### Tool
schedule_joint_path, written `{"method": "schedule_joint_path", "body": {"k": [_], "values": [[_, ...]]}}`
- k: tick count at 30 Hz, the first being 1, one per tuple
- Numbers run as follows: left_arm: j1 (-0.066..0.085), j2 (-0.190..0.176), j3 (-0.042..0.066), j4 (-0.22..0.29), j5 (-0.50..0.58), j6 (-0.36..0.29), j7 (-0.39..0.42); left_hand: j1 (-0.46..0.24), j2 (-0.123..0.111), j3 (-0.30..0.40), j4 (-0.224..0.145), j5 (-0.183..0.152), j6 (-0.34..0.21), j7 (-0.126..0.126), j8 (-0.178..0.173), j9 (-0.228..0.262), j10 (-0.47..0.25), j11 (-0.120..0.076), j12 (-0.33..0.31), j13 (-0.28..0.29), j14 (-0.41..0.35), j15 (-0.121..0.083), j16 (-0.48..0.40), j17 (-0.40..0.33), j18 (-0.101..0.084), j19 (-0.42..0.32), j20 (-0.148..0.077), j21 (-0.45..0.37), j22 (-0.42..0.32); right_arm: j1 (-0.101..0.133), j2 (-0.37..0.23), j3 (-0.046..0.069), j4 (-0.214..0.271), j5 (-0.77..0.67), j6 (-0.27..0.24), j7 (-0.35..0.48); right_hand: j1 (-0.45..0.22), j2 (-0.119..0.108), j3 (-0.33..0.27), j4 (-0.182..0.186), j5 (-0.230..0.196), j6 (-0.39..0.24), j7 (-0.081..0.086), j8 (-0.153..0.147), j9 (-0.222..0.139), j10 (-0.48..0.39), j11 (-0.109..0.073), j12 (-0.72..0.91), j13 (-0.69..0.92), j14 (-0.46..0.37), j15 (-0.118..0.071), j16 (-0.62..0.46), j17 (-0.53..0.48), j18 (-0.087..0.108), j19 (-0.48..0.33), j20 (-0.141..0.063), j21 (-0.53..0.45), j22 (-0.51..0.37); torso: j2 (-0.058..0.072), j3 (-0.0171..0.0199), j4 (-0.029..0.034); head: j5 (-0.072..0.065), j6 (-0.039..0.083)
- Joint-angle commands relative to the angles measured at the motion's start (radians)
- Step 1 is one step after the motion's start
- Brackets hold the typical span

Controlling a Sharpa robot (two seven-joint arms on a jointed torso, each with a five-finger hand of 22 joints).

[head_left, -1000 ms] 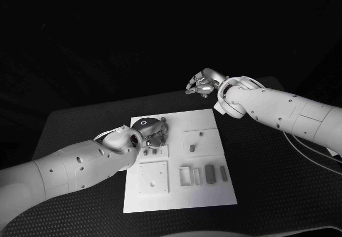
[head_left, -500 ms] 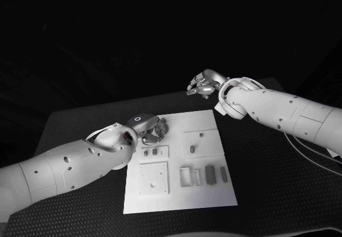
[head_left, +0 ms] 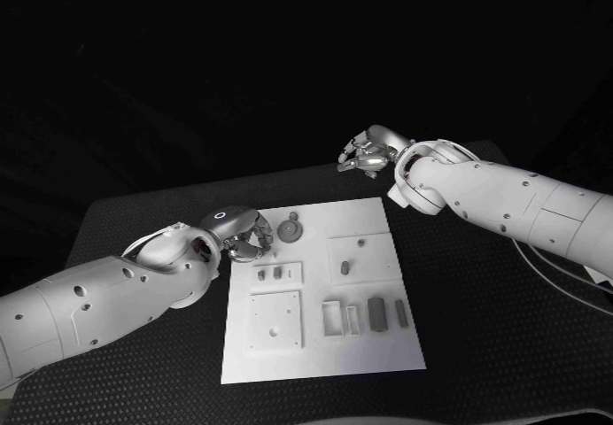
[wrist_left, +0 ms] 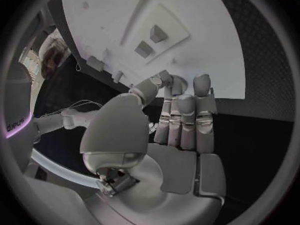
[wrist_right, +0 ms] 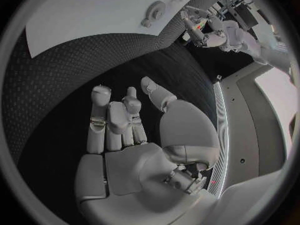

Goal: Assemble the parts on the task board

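The white task board (head_left: 370, 354) lies in the middle of the black table. A round grey disc part (head_left: 291, 230) rests near its far left corner and also appears as the disc (wrist_right: 153, 10). My left hand (head_left: 251, 237) hovers at the board's left edge beside the disc, apart from it. The left hand's fingers (wrist_left: 184, 115) are curled in toward the thumb and hold nothing. My right hand (head_left: 367, 152) hangs beyond the board's far edge over the table. Its fingers (wrist_right: 112, 120) are spread from the thumb and empty.
Two small pegs (head_left: 268, 274) stand in a small square plate, with a larger square plate (head_left: 275, 319) nearer me. A short upright part (head_left: 345, 264) sits in a right-hand plate. Several bars (head_left: 377, 312) lie in a row near the board's front. Black matting (head_left: 511, 336) surrounds the board.
My left hand has drawn back to the left off the board's far corner, uncovering the round disc it was over. The right hand has hardly moved.
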Motion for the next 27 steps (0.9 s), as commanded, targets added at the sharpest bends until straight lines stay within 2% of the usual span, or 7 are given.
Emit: {"method": "schedule_joint_path", "body": {"k": [1,5,14,19,27], "values": [[0.001,-0.004,0.000,-0.007,0.013,0.021,0.014,-0.001,0.011,0.005,0.000,0.003,0.009,0.002,0.004,0.001,0.007,0.000,0.000,0.002,0.008,-0.002,0.003,-0.001,0.070,0.001,-0.003,0.004,0.020,-0.001,-0.002,0.000,0.002,0.000,0.010,0.007,-0.009,0.004,0.000,0.000,-0.003,0.000,0.009,-0.004,0.002,0.001,-0.001,0.001,-0.001,-0.001,-0.006,-0.006,0.001,0.027,0.003,-0.007,-0.006,0.020,0.001,0.0006,0.0250,0.002,-0.001],[0.000,-0.004,-0.001,-0.015,0.012,0.020,0.018,-0.001,0.011,0.005,0.000,0.003,0.009,0.002,0.004,0.001,0.007,0.000,0.000,0.002,0.008,-0.002,0.003,-0.001,0.070,0.001,-0.004,0.004,0.020,-0.002,0.000,0.000,0.002,0.000,0.010,0.008,-0.009,0.004,0.000,0.000,-0.003,0.000,0.009,-0.004,0.002,0.001,-0.001,0.001,-0.001,-0.001,-0.006,-0.006,0.001,0.027,0.003,-0.007,-0.006,0.020,0.001,0.0010,0.0243,0.003,-0.001],[-0.001,0.027,-0.004,-0.042,0.005,0.030,0.021,0.000,0.011,0.005,-0.001,0.003,0.009,0.002,0.004,0.001,0.007,0.000,0.000,0.002,0.008,-0.002,0.003,-0.002,0.070,0.002,-0.004,0.004,0.020,-0.004,0.004,0.000,0.000,0.000,0.011,0.008,-0.009,0.004,0.000,0.000,-0.003,0.000,0.009,-0.004,0.002,0.001,-0.001,0.001,-0.001,-0.001,-0.006,-0.006,0.001,0.027,0.003,-0.007,-0.006,0.020,0.002,0.0041,0.0208,0.008,-0.003],[-0.001,0.041,-0.009,-0.062,0.002,0.040,0.020,0.000,0.012,0.005,0.000,0.003,0.009,0.002,0.004,0.001,0.007,-0.001,0.000,0.002,0.008,-0.002,0.002,-0.002,0.070,0.002,-0.004,0.004,0.020,-0.004,0.005,0.000,-0.001,0.000,0.012,0.008,-0.009,0.004,0.000,0.000,-0.003,0.000,0.008,-0.004,0.002,0.001,-0.001,0.001,-0.001,-0.001,-0.006,-0.006,0.001,0.027,0.003,-0.007,-0.006,0.020,0.001,0.0046,0.0211,0.008,-0.006],[-0.001,0.051,-0.017,-0.060,0.002,0.057,0.022,-0.001,0.013,0.005,0.000,0.003,0.009,0.002,0.005,0.001,0.008,-0.001,-0.001,0.003,0.008,-0.002,0.002,-0.003,0.069,0.002,-0.004,0.004,0.019,-0.004,0.006,0.000,-0.001,0.000,0.012,0.008,-0.009,0.004,0.000,0.000,-0.003,0.000,0.008,-0.005,0.002,0.001,-0.001,0.001,-0.001,-0.001,-0.006,-0.006,0.001,0.027,0.003,-0.007,-0.006,0.020,0.000,0.0044,0.0224,0.007,-0.008]]}}
